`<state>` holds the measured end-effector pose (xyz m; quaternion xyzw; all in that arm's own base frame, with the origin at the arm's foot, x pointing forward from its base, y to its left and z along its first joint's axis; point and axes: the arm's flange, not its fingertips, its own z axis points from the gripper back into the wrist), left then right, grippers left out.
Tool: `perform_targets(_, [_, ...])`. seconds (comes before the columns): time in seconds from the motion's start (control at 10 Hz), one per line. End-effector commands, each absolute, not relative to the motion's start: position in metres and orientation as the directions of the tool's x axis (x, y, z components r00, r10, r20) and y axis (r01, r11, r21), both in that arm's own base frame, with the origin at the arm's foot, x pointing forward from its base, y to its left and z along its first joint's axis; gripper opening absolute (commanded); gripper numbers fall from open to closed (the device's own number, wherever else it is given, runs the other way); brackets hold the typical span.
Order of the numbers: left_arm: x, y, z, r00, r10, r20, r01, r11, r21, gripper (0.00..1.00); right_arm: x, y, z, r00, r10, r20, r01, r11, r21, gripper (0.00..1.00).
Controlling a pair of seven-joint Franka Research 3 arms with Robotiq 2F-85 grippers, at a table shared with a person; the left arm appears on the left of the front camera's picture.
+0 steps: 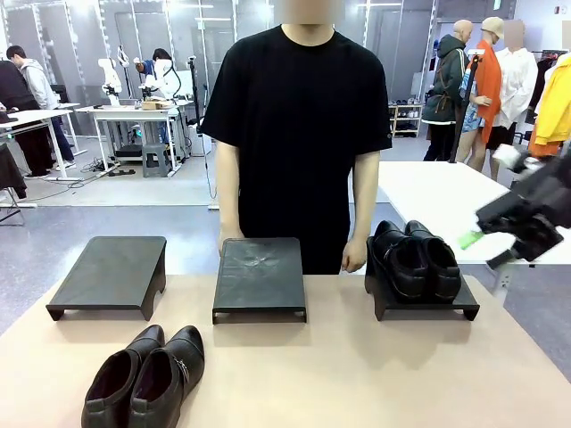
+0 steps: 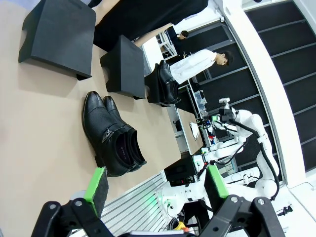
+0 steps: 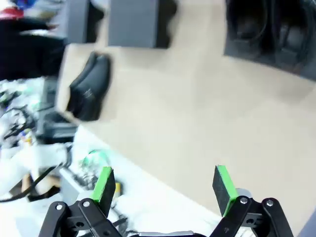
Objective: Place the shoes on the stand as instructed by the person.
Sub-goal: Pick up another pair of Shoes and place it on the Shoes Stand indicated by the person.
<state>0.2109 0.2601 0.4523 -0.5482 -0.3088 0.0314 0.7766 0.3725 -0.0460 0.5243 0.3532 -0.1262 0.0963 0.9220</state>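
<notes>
You're sitting at roughly the halfway mark here, going by how things are lying. The table [image 1: 357,374] is carrying three black stands in a row at the far side, and the person [image 1: 299,125] is standing right behind the middle stand [image 1: 260,272]. Their arms are hanging down and the hand [image 1: 355,256] nearest the loaded stand is resting at the table edge, not clearly pointing at anything.

The right stand [image 1: 424,309] is already holding the plain pair [image 1: 415,259], side by side with the heels facing you. The left stand [image 1: 111,272] and the middle one are both sitting bare.

The buckle pair [image 1: 147,379] is what's left. It's waiting on the tabletop at the near left, well apart from the stands, the two shoes touching and the toes aiming toward the far side. They're looking glossy black with rounded toes, and a small metal buckle [image 2: 109,134] is showing on the side of one.

Neither arm is carrying anything. The left gripper [image 2: 155,187] is hovering over the near edge with its jaws spread wide, looking down at that pair. The right gripper [image 3: 165,182] is hanging off at the right, jaws also apart and empty.

I'd guess you're waiting on the person to pick a stand.
</notes>
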Motion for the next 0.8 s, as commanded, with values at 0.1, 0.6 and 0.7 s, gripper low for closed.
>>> perform_targets(0.1, [0.208, 0.262, 0.452, 0.807, 0.367, 0.463, 0.313, 0.399, -0.862, 1.0, 0.314, -0.109, 0.492, 0.936, 0.126, 0.327, -0.346, 0.489, 0.8, 1.0])
perform_targets(0.6, [0.208, 0.262, 0.452, 0.807, 0.367, 0.463, 0.313, 0.399, -0.862, 1.0, 0.251, -0.16, 0.399, 0.953, -0.006, 0.302, -0.286, 0.307, 0.908, 1.0])
perform_targets(0.7, [0.208, 0.262, 0.452, 0.807, 0.367, 0.463, 0.313, 0.399, -0.862, 1.0, 0.245, -0.165, 0.385, 0.951, -0.034, 0.308, -0.288, 0.271, 0.918, 1.0])
